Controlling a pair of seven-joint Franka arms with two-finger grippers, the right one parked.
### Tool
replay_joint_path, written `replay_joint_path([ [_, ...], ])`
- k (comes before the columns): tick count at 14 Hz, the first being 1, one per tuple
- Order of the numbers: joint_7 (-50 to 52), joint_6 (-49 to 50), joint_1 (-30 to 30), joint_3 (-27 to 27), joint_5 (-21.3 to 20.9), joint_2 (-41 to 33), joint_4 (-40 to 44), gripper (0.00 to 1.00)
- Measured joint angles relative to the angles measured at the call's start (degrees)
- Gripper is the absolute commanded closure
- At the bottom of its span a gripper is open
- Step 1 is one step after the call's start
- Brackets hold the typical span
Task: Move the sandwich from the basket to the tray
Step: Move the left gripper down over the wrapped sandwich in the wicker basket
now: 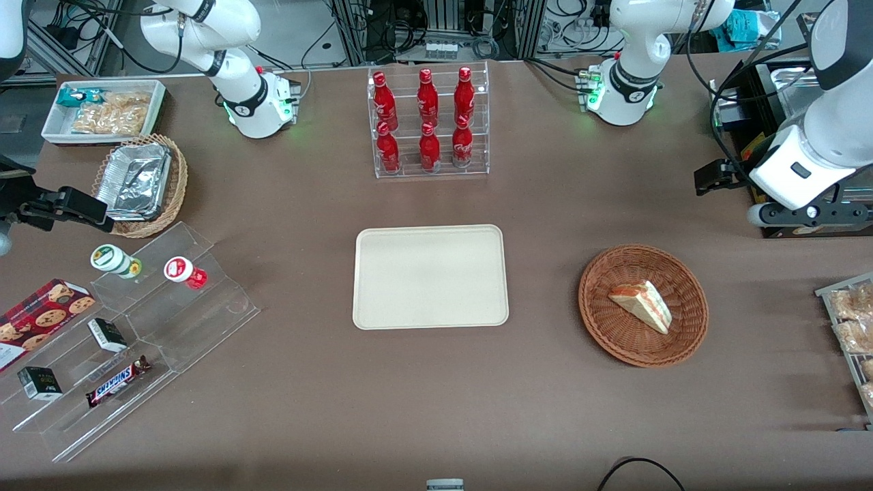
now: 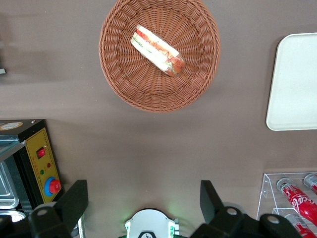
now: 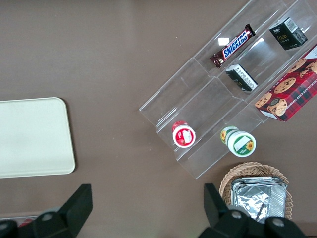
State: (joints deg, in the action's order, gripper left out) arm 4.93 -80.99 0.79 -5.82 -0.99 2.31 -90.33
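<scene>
On brown table point(image 1: 436, 409): tray point(image 1: 430, 276), end effector point(image 2: 143, 198) open.

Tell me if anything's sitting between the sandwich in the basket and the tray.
Nothing visible. Only bare table separates the basket, holding the sandwich, from the tray. The open end effector hangs above the table, away from the basket.

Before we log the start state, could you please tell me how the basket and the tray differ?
The basket is round, reddish-brown woven wicker; the tray is rectangular, smooth cream-beige with rounded corners. The basket holds the sandwich; the tray holds nothing. The basket lies toward the working arm's end, the tray mid-table. Both are shallow and rest on the brown table. The gripper hangs above the table, jaws open.
</scene>
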Motion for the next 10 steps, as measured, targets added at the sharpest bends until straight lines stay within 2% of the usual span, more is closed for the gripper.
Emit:
replay_joint_path([
  [6, 0.58, 0.13, 0.0, 0.0, 0.01, 0.12, -0.01, 0.0],
  [10, 13.07, -0.62, -0.01, -0.02, 0.02, 4.07, -0.4, 0.0],
])
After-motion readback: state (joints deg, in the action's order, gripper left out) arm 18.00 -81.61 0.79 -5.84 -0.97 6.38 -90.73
